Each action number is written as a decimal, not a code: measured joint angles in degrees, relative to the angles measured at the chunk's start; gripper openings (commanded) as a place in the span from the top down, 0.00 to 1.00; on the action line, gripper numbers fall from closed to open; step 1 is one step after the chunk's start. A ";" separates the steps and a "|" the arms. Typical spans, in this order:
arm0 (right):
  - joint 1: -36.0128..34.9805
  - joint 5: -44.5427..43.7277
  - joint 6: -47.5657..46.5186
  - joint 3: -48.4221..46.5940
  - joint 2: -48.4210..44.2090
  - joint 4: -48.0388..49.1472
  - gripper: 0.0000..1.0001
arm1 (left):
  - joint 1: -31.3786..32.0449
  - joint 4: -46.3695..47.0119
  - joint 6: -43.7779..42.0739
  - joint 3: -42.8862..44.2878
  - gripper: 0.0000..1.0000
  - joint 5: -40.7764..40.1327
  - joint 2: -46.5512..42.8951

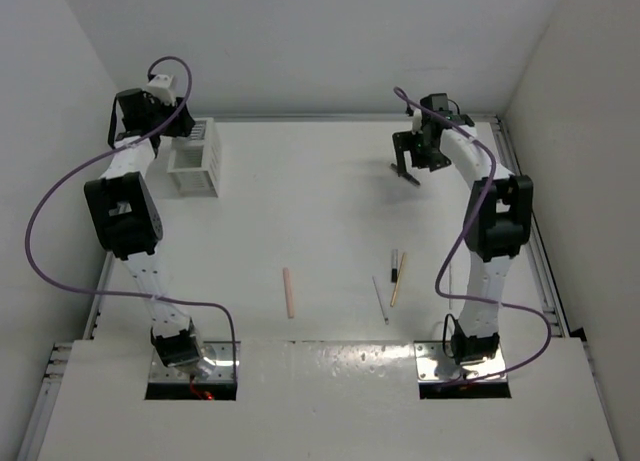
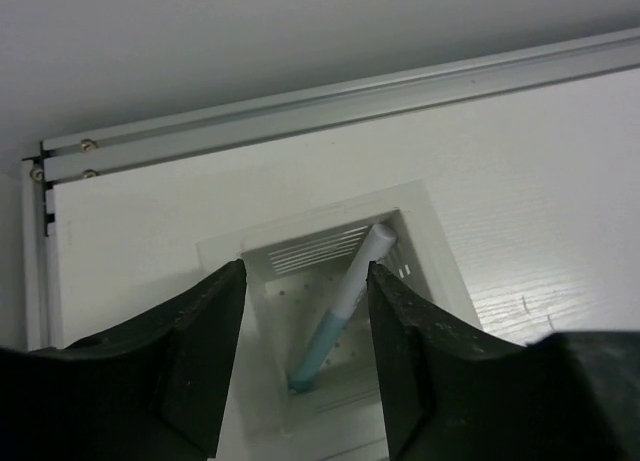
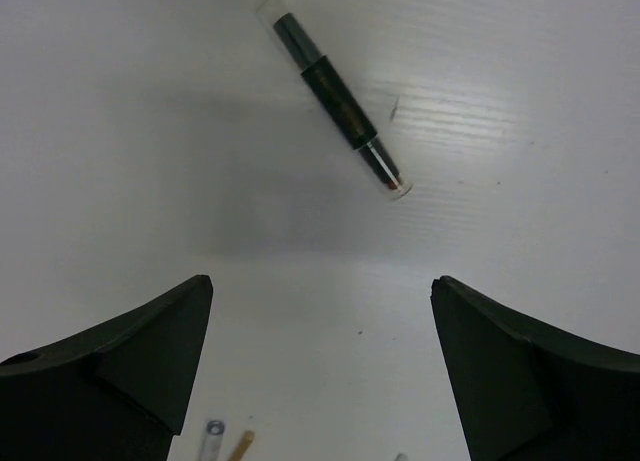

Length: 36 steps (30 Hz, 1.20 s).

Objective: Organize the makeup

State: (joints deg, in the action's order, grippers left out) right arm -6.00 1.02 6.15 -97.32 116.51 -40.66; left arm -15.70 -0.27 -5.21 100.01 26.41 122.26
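Observation:
My left gripper (image 1: pixel 183 127) hangs open and empty over the white slatted box (image 1: pixel 196 158) at the far left. In the left wrist view the gripper (image 2: pixel 305 269) is above a compartment of the box (image 2: pixel 436 247), where a pale blue stick (image 2: pixel 335 321) leans. My right gripper (image 1: pixel 413 151) is open and empty above a black stick (image 1: pixel 408 175), which lies on the table beyond the gripper (image 3: pixel 322 281) in the right wrist view (image 3: pixel 336 93). A pink stick (image 1: pixel 289 292), a thin white stick (image 1: pixel 381 299), a tan wooden stick (image 1: pixel 398 281) and a short black-and-white stick (image 1: pixel 394 264) lie on the near table.
An aluminium rail (image 2: pixel 330 101) runs along the table's far edge behind the box. A rail (image 1: pixel 537 251) also lines the right edge. White walls close in the table on three sides. Purple cables (image 1: pixel 45 211) loop off both arms.

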 measured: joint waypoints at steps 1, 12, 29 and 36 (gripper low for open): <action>0.22 -0.98 -0.94 -1.95 1.90 -0.59 0.10 | -0.31 -0.63 -0.24 0.39 0.41 0.09 -0.17; 1.66 -5.77 -9.07 -15.72 19.89 -3.56 0.13 | -0.98 -5.31 -2.21 5.16 0.34 5.31 -6.49; 2.38 -1.84 -11.65 -18.16 22.82 -8.04 0.39 | 1.55 -7.87 -3.39 5.64 0.34 10.95 -10.29; 2.05 0.33 -12.41 -19.54 23.78 -8.46 0.58 | 2.16 -8.28 -3.41 5.64 0.34 11.45 -10.32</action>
State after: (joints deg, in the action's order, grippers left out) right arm -3.95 1.34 -6.26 -116.86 140.29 -49.12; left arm -13.54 -8.56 -8.62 105.65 37.87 111.94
